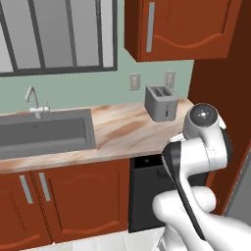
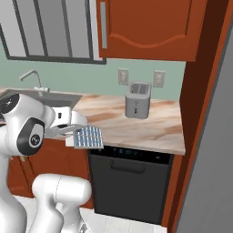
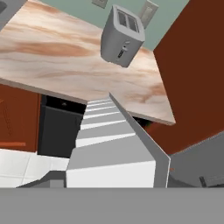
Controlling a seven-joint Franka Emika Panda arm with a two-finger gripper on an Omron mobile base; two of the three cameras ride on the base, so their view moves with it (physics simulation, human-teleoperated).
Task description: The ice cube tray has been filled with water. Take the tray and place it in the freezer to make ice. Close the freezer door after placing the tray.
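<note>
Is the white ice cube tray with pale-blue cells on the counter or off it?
Off it: the white ice cube tray hangs from the gripper, shut on its end, in front of the marbled counter edge.

Bare counter (image 2: 150,127) ahead, toaster (image 2: 138,100) at back, brown panel (image 2: 200,91) rightward.

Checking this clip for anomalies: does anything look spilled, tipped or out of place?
Nothing stands out. The ice cube tray is held at the end effector in front of the counter, roughly level, with no water visible on the counter. The toaster stands upright against the wall.
</note>
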